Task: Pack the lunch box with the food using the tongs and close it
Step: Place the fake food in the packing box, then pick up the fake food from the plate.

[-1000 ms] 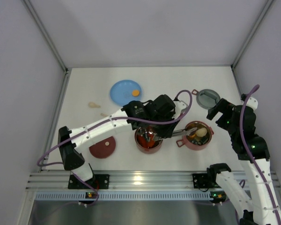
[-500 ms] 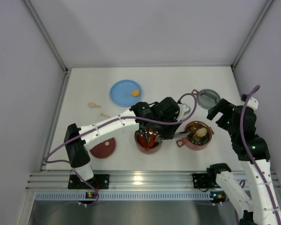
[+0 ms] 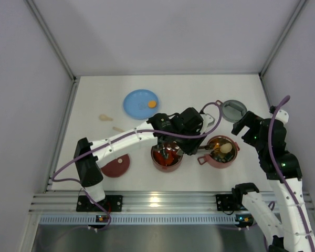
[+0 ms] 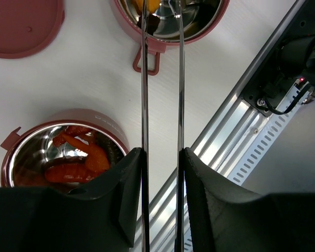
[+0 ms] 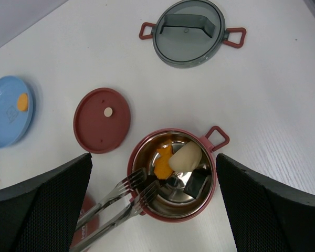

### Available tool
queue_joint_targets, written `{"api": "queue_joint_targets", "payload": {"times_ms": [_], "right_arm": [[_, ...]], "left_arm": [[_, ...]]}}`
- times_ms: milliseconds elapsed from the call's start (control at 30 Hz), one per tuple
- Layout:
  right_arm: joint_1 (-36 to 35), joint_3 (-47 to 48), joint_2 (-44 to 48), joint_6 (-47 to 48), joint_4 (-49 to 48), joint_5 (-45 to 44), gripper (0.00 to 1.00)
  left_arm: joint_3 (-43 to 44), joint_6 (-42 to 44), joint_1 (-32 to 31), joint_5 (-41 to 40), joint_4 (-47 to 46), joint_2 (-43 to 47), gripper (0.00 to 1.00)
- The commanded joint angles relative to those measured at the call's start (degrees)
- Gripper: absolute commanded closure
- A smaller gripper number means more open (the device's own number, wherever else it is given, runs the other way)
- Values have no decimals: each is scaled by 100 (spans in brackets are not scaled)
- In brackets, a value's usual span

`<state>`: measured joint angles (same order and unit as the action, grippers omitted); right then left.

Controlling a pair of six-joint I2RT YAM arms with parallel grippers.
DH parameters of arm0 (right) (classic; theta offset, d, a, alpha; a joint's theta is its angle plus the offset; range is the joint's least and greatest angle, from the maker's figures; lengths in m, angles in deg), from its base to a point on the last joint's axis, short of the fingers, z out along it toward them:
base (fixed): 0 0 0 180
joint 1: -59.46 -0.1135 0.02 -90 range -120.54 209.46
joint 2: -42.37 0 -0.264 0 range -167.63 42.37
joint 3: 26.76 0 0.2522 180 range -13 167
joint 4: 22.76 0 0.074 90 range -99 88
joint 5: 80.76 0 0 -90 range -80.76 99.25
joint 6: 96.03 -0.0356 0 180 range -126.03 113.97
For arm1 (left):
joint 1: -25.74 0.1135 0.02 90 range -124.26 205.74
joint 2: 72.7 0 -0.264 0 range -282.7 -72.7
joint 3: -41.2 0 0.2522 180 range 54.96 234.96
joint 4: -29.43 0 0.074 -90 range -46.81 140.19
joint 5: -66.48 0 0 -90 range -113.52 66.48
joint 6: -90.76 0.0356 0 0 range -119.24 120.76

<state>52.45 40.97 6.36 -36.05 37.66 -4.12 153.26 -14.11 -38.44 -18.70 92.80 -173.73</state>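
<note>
The left gripper [image 4: 161, 202] is closed on the long thin silver metal tongs [image 4: 145, 89]. One black finger [image 4: 123, 199] presses against each arm, and the two arms sit a narrow gap apart. The tongs' long axis runs straight out from the fingers. Seen from above, it lies across the white tabletop [image 3: 199, 94] toward the robot's right.

The forked tips [image 5: 139, 190] point into the right-hand dusty-red round bowl with a shiny steel inside [image 5: 168, 133], just past its rim. That bowl holds a pale beige round piece [image 5: 185, 156], an orange piece [image 5: 163, 164] and a black piece [image 5: 197, 181]. The second dusty-red bowl [image 4: 21, 144], beside the tongs' arms, holds red pieces [image 4: 73, 169].

The right gripper [image 5: 153, 157] is spread wide with nothing in it, near the first bowl and the grey red-handled lid [image 5: 189, 31].
</note>
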Motion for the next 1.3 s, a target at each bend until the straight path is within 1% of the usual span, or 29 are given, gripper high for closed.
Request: {"api": "queue_joint_targets", "payload": {"times_ms": [0,133,233,267,333,467,533,567,600,733,867,967,1033,1133,1267], "right_arm": [[50,16,24,58,-77,-87,1],[59,43,32,67,-60,-105,0],[59,60,24,75,-51,-114,1],[50,69,24,75,-51,-114,1],[50,78,24,75,-51,-105,1],[59,104,32,75,-51,-105,1],[59,96,24,75,-51,-105,1],[59,87,32,75,-60,-96,0],[59,78,24,67,-60,-87,1],[59,52,15,58,-86,-17,1],[50,43,15,75,-95,-43,1],[59,34,6,67,-104,-35,1],[59,43,6,84,-95,-52,1],[59,52,6,110,-69,-70,1],[59,34,24,128,-60,-79,1]], "left_arm": [[303,2,-7,-86,-258,75,59],[435,11,-7,-121,-249,75,58],[532,-24,11,-376,-267,189,59],[541,-68,20,-655,-293,233,59],[550,-164,177,-833,-390,408,59],[366,-516,905,-982,-548,795,59],[356,-630,1135,-1351,-505,970,59],[356,-666,1371,-1509,-461,1006,59],[348,-701,1495,-1867,-426,1041,58],[243,-929,2233,-2221,-179,1025,57],[-12,-938,2839,-2258,-275,893,55],[-136,-947,3086,-2048,-424,708,55],[-153,-938,3157,-2011,-443,542,55],[-153,-938,3254,-2002,-469,348,51],[-188,-930,3342,-1976,-531,207,51]]}}
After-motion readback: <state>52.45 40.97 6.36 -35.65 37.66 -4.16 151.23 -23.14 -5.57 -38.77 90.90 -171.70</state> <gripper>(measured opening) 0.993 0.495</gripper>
